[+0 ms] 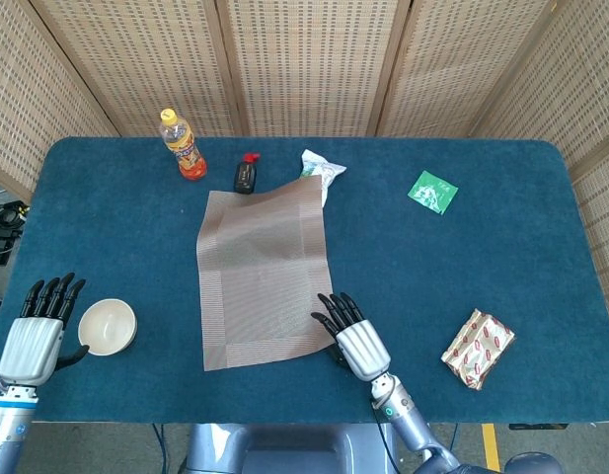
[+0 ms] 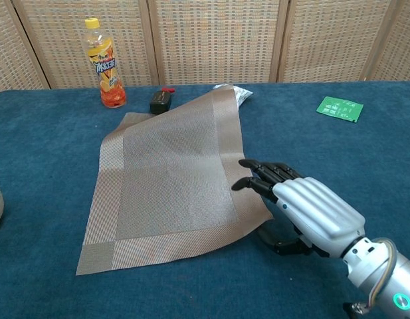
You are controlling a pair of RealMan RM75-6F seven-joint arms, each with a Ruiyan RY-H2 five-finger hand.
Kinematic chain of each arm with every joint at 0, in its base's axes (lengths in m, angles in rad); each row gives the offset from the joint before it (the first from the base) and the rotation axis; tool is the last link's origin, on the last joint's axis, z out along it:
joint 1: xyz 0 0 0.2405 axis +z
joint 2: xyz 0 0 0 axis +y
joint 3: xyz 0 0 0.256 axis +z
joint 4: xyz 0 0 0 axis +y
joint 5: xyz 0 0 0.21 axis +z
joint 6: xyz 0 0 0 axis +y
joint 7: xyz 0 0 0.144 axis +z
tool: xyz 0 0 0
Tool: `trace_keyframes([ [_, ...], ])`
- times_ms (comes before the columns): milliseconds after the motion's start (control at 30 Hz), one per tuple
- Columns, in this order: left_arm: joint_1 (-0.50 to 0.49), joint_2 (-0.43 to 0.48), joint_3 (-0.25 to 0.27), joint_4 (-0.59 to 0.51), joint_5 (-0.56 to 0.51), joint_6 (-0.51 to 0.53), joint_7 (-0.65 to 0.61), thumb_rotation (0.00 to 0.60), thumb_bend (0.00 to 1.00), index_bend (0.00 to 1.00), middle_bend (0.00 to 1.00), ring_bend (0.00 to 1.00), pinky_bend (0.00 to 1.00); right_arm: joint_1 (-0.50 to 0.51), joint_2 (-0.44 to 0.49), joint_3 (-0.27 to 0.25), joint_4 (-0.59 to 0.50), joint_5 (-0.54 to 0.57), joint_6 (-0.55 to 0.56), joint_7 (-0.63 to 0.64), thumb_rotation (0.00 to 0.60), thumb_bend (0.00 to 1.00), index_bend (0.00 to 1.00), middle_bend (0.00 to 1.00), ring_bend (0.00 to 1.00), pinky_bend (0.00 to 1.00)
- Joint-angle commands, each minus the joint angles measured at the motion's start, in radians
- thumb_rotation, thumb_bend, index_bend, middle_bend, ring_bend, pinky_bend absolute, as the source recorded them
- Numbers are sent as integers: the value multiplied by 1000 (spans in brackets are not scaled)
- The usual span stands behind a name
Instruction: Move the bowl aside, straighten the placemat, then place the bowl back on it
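Woven tan placemat [image 1: 264, 278], lying askew mid-table [image 1: 462, 276], near right corner lifted off the cloth. Right robot hand [image 1: 355, 340] at that corner, fingers [image 2: 270, 174] over the mat's edge and thumb beneath, not yet pinching it. White bowl [image 1: 108, 326] off the placemat, well to its left near the table's front edge. Left robot hand [image 1: 36, 336] just left of the bowl, fingers extended, holding nothing; thumb near the rim. Beyond the placemat's far edge: orange bottle [image 1: 184, 145], small black item [image 1: 245, 175], crumpled wrapper [image 1: 322, 168].
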Motion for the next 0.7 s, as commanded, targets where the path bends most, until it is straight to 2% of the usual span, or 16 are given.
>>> trace_keyframes([
  [33, 0, -1, 0, 1, 0, -1, 1, 600, 104, 0, 0, 0, 0, -1, -5, 3, 9, -5, 24, 17, 600, 555, 458, 79, 0, 0],
  [133, 0, -2, 0, 2, 1, -1, 2, 600, 106, 0, 0, 0, 0, -2, -22, 4, 40, -15, 58, 37, 600, 543, 540, 136, 0, 0],
  [467, 0, -3, -2, 4, -4, -7, -2, 600, 107, 0, 0, 0, 0, -3, -33, -4, 63, -11, 59, 57, 600, 542, 575, 167, 0, 0],
  [700, -1, -4, -1, 6, -5, -11, -3, 600, 106, 0, 0, 0, 0, -6, -28, -13, 58, -9, 53, 52, 600, 614, 591, 158, 0, 0],
])
